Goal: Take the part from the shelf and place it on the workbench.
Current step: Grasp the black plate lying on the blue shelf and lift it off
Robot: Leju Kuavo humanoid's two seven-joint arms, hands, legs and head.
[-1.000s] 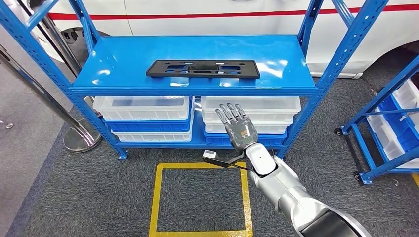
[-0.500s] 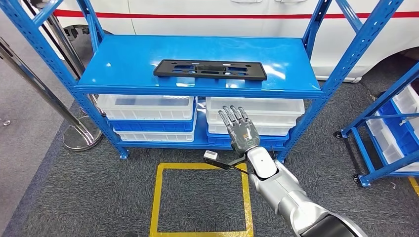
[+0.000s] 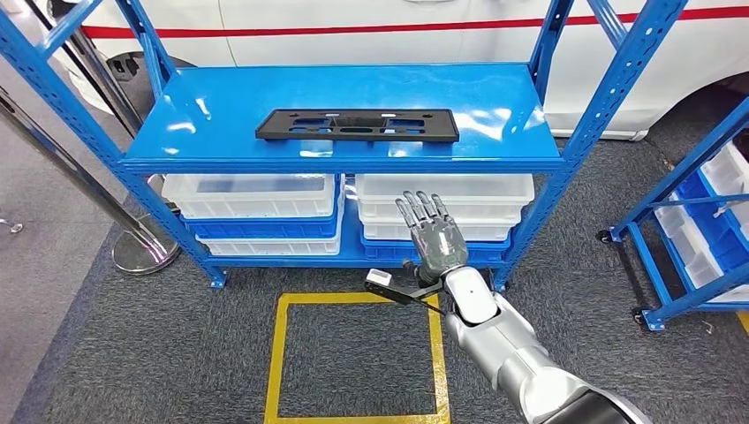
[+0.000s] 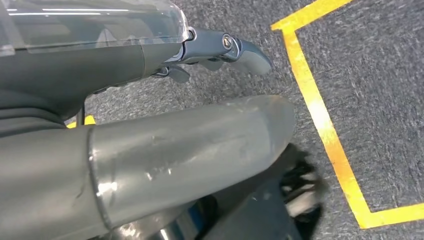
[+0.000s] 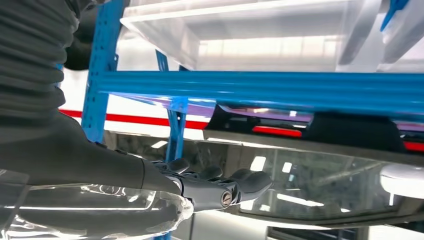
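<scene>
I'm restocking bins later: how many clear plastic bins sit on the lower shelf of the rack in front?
4: two stacked on the left, upper and lower, and two stacked on the right, upper and lower. More may be hidden behind them.

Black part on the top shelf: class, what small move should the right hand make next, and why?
Probably raise the right hand up and forward toward the black part. The hand is open and holds nothing, in front of the white bins below the top shelf, where the part lies flat and untouched.
</scene>
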